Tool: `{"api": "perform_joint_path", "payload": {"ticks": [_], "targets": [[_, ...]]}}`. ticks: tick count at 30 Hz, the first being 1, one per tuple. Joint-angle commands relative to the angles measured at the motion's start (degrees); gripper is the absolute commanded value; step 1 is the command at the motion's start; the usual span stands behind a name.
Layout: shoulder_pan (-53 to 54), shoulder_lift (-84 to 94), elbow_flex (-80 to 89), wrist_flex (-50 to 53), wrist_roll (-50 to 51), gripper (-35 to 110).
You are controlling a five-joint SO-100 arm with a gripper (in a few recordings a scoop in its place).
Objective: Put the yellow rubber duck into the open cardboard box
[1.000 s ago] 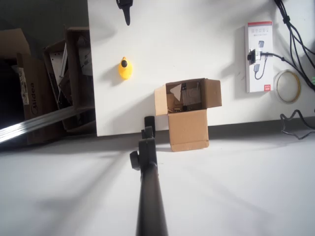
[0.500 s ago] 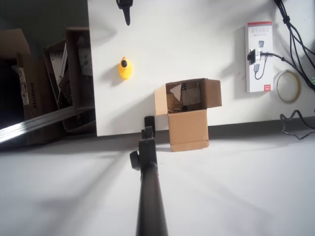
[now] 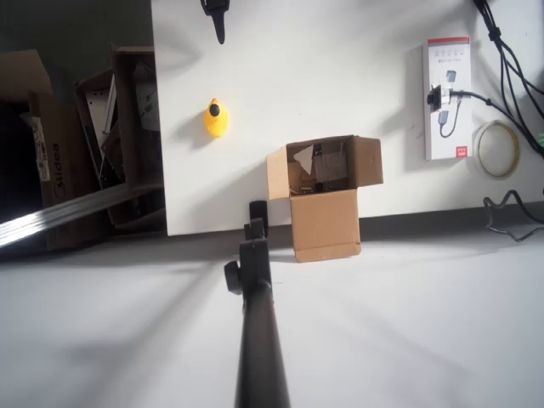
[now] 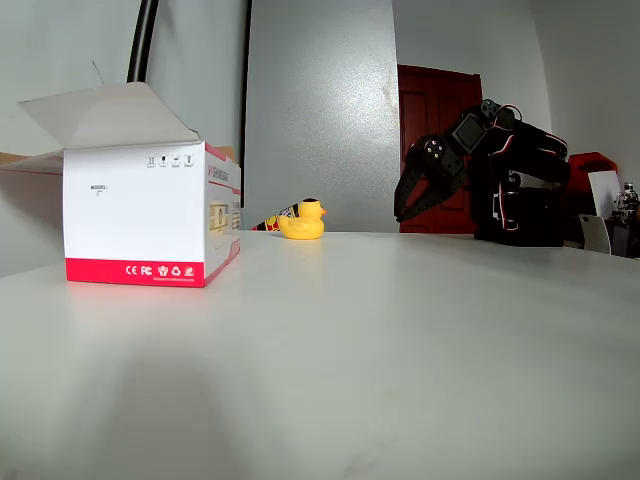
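Yellow rubber duck [image 3: 216, 118] sits on the white surface [image 3: 340, 68], up and to the left of the open cardboard box [image 3: 324, 197] in the overhead view, well apart from it, nothing touching it. In the fixed view the duck [image 4: 303, 220] stands upright far back on the surface [image 4: 330, 360]

Cardboard box stands at the surface's near edge in the overhead view, flaps splayed out, top open, inside dark and unclear

Gripper [image 3: 218, 19] shows as a dark tip at the top edge of the overhead view, above the duck, apart from it. In the fixed view the black gripper [image 4: 408, 205] hangs off the folded arm [image 4: 510, 175], right of the duck, pointing down, above the surface, holding nothing. The fingers are pressed together

White box with red band [image 4: 150, 215] is right of the cardboard box in the overhead view [image 3: 447, 98], flap up in the fixed view. Tape roll [image 3: 496, 149] lies right of it. Black pole [image 3: 257, 323] runs below the cardboard box. Brown cartons [image 3: 85, 144] lie off the surface, left of the duck
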Motion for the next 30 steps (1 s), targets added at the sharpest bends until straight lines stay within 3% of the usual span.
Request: {"api": "perform_joint_path", "payload": {"ticks": [1, 30], "targets": [[-0.4, 0.0, 0.5, -0.6, -0.3, 0], [-1.8, 0.0, 0.6, -1.0, -1.1, 0]]}}
